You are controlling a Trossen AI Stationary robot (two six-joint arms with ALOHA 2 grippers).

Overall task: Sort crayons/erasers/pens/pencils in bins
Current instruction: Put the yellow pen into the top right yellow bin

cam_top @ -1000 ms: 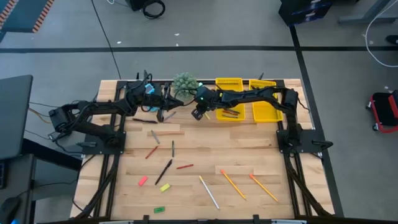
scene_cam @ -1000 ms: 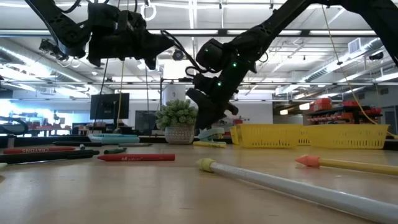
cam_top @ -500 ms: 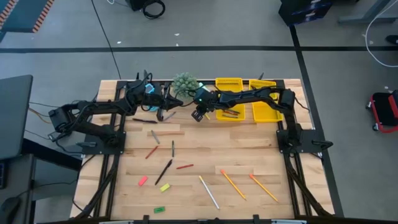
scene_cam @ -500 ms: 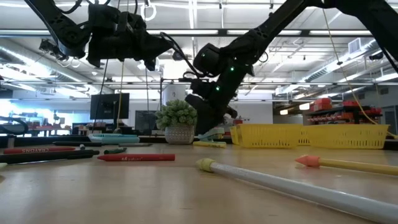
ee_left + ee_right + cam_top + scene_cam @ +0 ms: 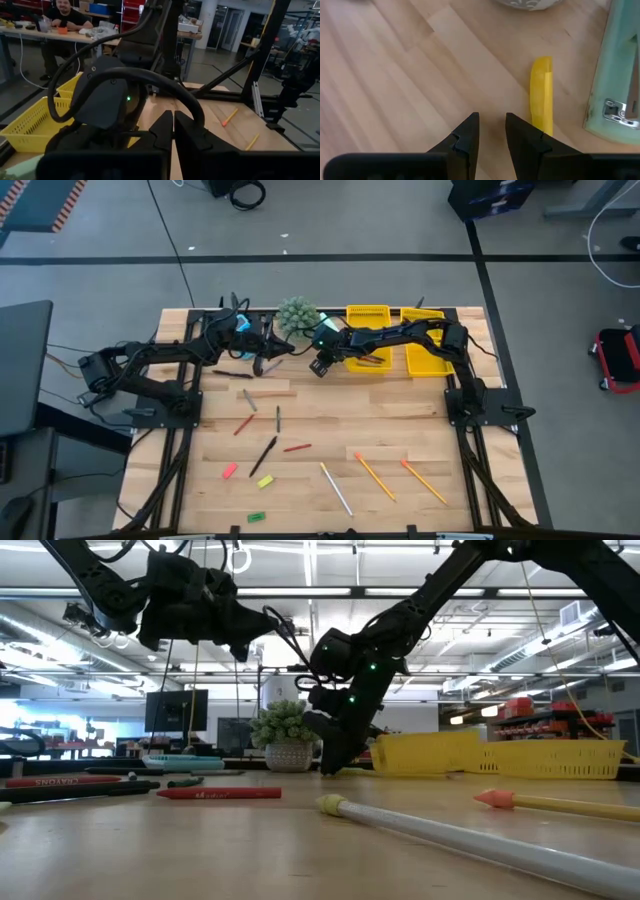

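Right gripper (image 5: 491, 131) low over the table by the plant pot (image 5: 288, 754), fingers parted, nothing between them; a yellow stick (image 5: 541, 95) lies just beside. Left gripper (image 5: 173, 131) raised nearby, fingers together, empty. Bins (image 5: 368, 338) at the back, pencils (image 5: 374, 476) near the front.

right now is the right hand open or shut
Open. In the wrist view, the right hand's two fingers stand apart with bare table between them, holding nothing.

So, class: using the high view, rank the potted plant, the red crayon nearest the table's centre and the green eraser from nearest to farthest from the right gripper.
From the right gripper:
1. Potted plant, just behind it.
2. Red crayon, mid-table.
3. Green eraser, at the front edge.
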